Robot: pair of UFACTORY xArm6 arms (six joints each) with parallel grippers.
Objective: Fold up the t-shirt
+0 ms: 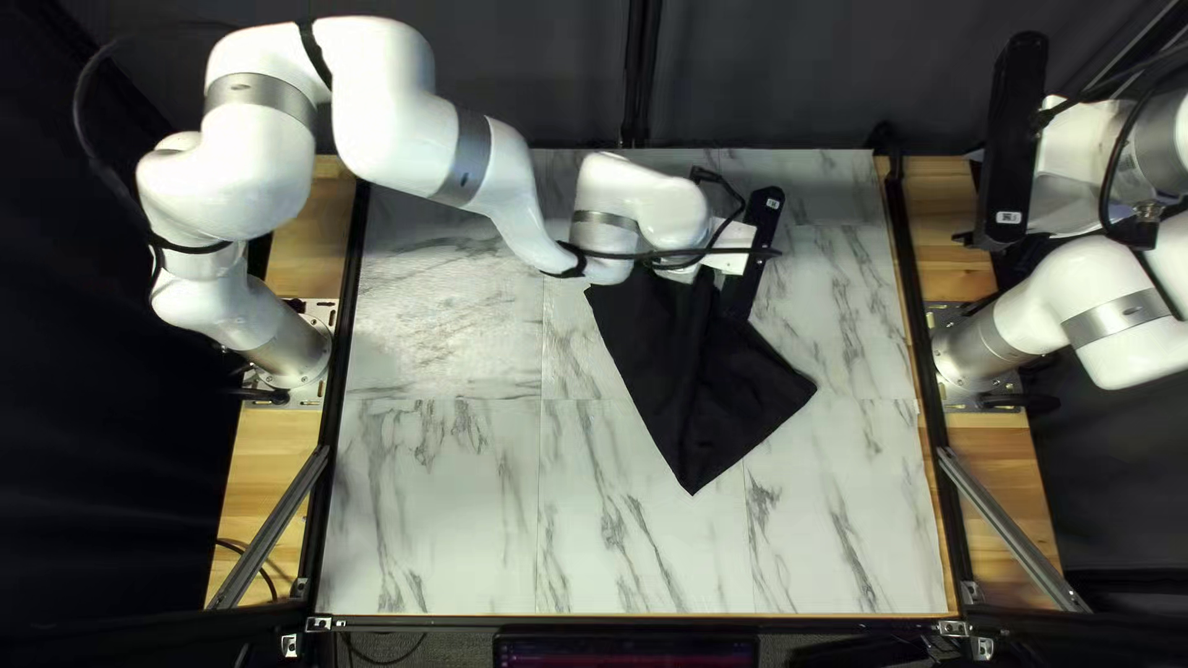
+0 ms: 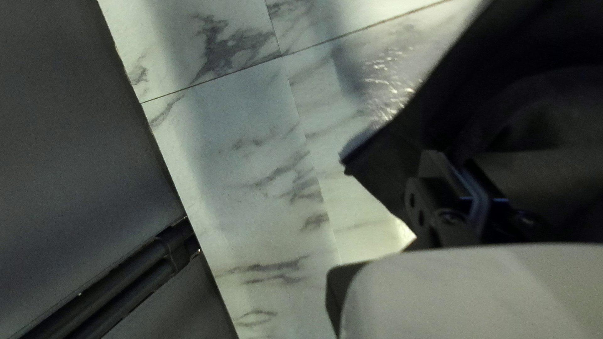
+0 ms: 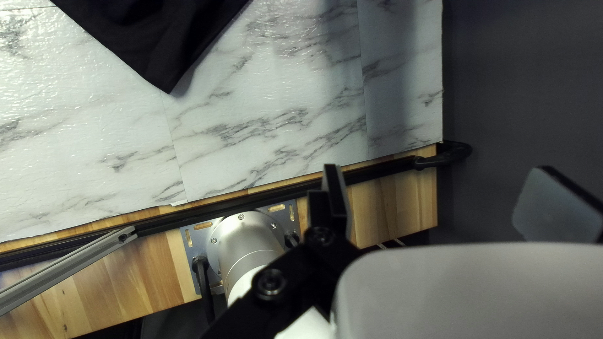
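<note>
The black t-shirt lies right of centre on the marble-patterned surface, its long axis running from the far side to a near corner. The left arm's fingers appear closed on cloth at its far end, so the loose length falls nearward of them. The right arm's fingers are spread wide, holding nothing, beyond the right edge; the right corner is their nearest cloth. Folding probably means the left arm carrying its end nearward along that axis.
</note>
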